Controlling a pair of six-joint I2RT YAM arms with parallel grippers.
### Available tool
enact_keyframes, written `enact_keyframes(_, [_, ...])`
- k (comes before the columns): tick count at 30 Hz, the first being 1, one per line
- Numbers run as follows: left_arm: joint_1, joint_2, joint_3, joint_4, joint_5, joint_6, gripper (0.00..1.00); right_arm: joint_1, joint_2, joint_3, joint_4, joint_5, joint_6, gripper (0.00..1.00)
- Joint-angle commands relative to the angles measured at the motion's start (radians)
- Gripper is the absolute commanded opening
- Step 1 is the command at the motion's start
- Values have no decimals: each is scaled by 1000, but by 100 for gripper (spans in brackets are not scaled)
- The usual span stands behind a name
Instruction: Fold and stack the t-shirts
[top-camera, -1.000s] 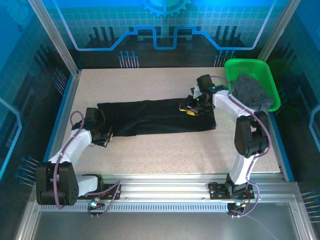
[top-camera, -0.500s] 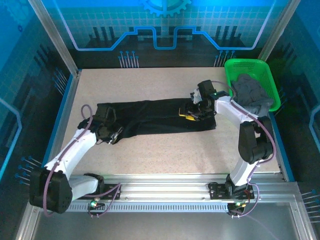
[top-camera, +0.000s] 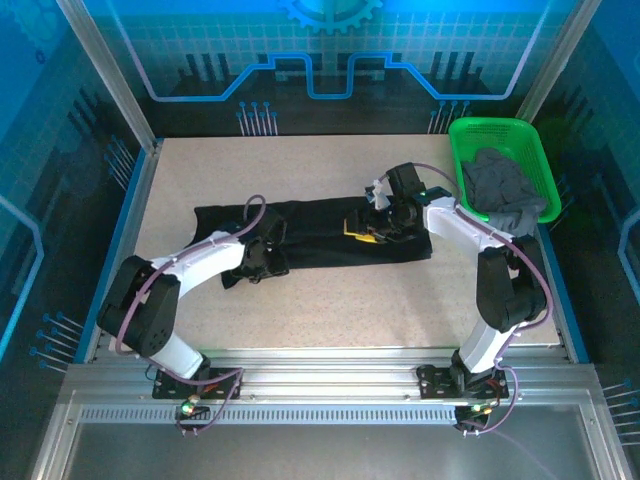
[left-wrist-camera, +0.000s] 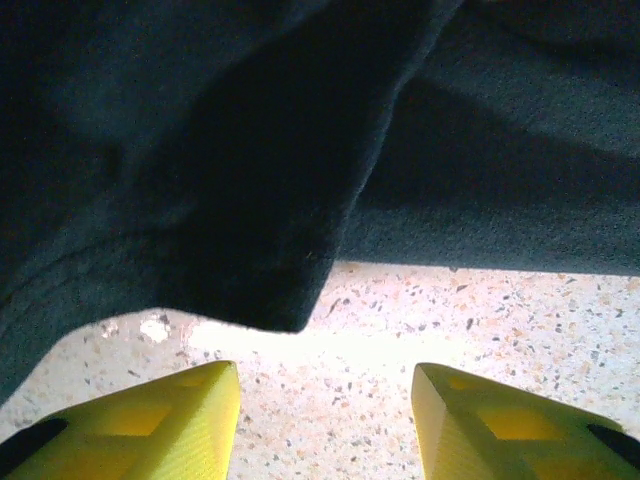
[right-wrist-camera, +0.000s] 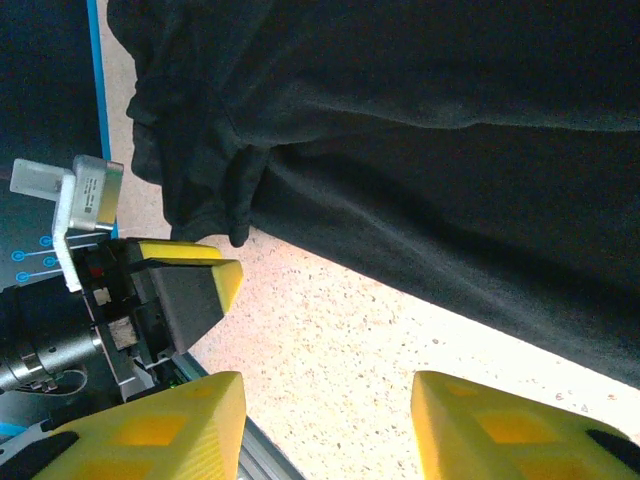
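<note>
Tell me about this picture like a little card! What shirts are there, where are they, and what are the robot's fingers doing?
black t-shirt: lying as a long strip on the table
grey t-shirt: crumpled in the green basket
left fingers: open, holding nothing, black cloth edge just ahead
right fingers: open, holding nothing, black cloth just ahead
stacked: not yet, the shirts are apart
</note>
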Motion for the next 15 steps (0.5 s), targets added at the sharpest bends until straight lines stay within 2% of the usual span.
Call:
enact_keyframes(1, [-13,45,41,-5,-77,96,49,-5,-32,-17,8,-24,-1,49])
enact_keyframes(8, [-31,102,63,-6,-144,148,39,-15,-34,-31,24,-26,16,49])
enact_keyframes(11, [-34,122,70,-5,-173,155,28,-16,-30,-27,24,-26,19,49])
enact_keyframes(15, [-41,118,85,-14,-205,149,8,-16,-27,-20,21,-24,18,49])
